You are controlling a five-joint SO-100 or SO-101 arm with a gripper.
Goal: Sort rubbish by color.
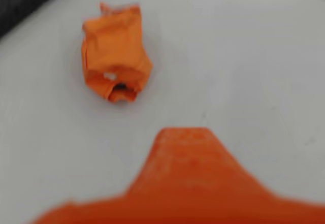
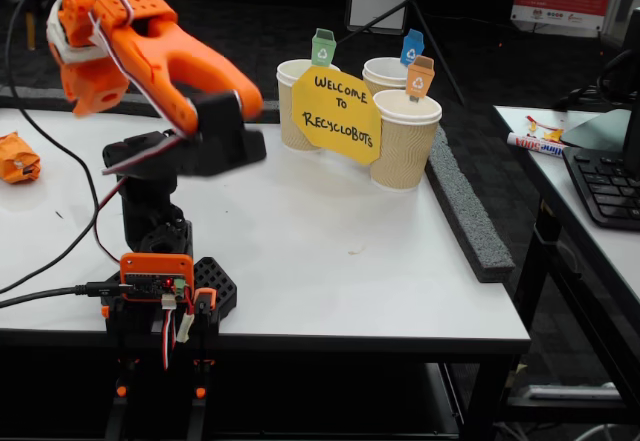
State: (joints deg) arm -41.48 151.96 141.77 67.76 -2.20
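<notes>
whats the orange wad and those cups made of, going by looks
The orange wad looks like crumpled paper, matte, with sharp creases and folded edges; thin card cannot be ruled out. The three cups look like ribbed paper cups, tan and matte, their walls showing fine vertical ridges like corrugated sleeves.

White counter. Three paper cups clustered at its far side, each with a small bin-shaped tag: green, blue, orange. Yellow "Welcome to RecycloBots" sign fronts them. Grey foam strip along right edge. Keyboard and marker on neighbouring desk.
</notes>
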